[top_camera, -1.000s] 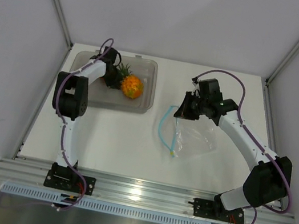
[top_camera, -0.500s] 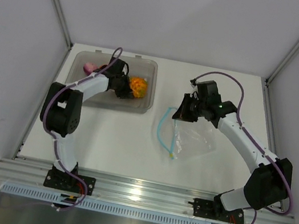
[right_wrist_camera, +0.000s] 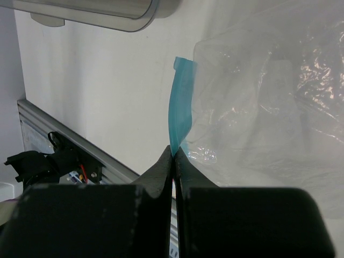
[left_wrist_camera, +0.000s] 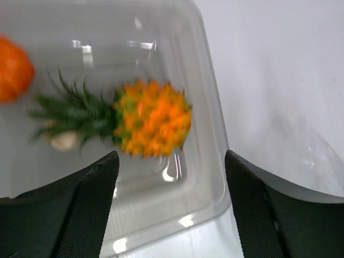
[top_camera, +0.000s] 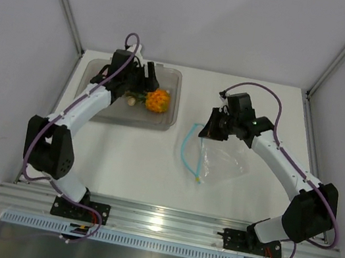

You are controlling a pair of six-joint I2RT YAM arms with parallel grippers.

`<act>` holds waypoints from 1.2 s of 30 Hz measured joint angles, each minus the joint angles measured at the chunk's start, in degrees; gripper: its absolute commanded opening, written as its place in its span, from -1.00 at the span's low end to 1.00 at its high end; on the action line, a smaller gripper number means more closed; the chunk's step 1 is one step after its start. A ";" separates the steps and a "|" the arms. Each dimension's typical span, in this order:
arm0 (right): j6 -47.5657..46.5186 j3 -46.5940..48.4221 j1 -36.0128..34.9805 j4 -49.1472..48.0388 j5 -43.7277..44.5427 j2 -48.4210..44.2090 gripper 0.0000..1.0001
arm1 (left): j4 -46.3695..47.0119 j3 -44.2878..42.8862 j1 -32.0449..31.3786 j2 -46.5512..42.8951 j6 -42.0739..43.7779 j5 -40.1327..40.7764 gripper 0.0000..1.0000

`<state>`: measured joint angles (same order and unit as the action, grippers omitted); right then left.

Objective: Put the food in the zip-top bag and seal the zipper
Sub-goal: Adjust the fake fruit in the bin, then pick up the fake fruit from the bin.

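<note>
The food lies in a grey tray [top_camera: 176,83]. The orange-yellow pineapple [top_camera: 157,100] [left_wrist_camera: 153,118] rests on its side, a tiny beige bulb [left_wrist_camera: 63,141] under its leaves and the round orange [left_wrist_camera: 13,67] further along. My left gripper [top_camera: 144,82] [left_wrist_camera: 169,161] hangs open just above and beside the pineapple, holding nothing. The onion is hidden. The clear zip-top bag [top_camera: 224,159] [right_wrist_camera: 269,97] lies on the table to the right. My right gripper [top_camera: 210,129] [right_wrist_camera: 173,151] is shut on its light blue zipper [top_camera: 186,146] [right_wrist_camera: 180,102].
The tray's near corner [left_wrist_camera: 215,161] sits between my left fingers [left_wrist_camera: 91,204]. A corner of the tray [right_wrist_camera: 97,13] shows at the top of the right wrist view. White walls enclose the table, and an aluminium rail [top_camera: 169,222] runs along its near edge.
My left gripper has swung over the tray toward its back and its jaws have opened. The pineapple has shifted slightly right. The right arm and bag have not moved.
</note>
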<state>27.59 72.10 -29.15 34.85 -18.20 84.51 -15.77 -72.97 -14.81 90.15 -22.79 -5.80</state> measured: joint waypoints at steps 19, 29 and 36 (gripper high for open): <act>-0.74 -0.02 0.00 0.04 -0.22 0.66 -1.00 | -8.96 -40.65 13.42 37.27 8.24 -29.57 0.94; -0.72 -0.22 -0.04 -0.07 -0.26 0.70 -1.00 | -17.27 -31.26 12.63 37.22 8.00 -33.46 0.91; -0.68 -1.05 -0.63 -0.28 -0.24 0.70 -1.00 | -22.18 -26.18 12.57 31.95 10.88 -33.38 0.84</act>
<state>26.92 71.05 -29.78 34.57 -18.44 85.21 -37.95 -99.15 -2.24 122.10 -11.90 -39.18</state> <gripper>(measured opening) 0.006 0.922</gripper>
